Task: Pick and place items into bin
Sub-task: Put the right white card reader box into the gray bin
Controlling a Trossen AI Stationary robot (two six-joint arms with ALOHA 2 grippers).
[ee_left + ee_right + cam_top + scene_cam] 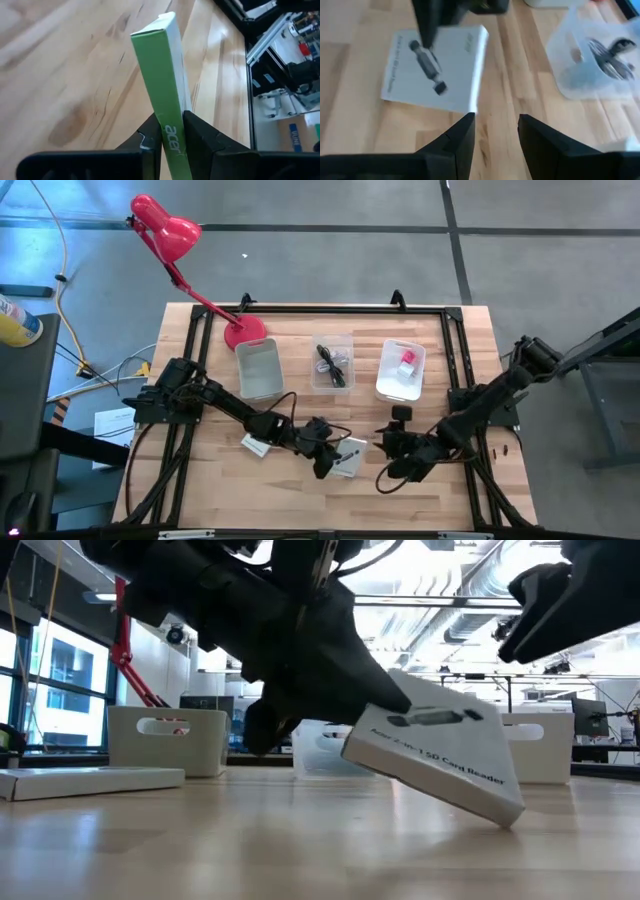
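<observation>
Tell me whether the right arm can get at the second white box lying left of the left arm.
Probably not: the left arm, its pincer shut on a box, lies between the right pincer and that second white box.

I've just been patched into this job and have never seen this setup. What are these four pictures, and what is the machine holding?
Two dark robot arms work at a wooden table. One camera looks straight down, one sits at table-top height, and one rides on each wrist.

The left gripper is shut on a flat white box with a green edge, labelled as a card reader, lifted on a tilt with one corner near the table. The right gripper hangs open beside it, holding nothing.

A second white box lies flat. Farther back stand three bins: a white bin, a clear bin holding a black cable, and another white bin with a small pink item. A red desk lamp stands nearby.
</observation>
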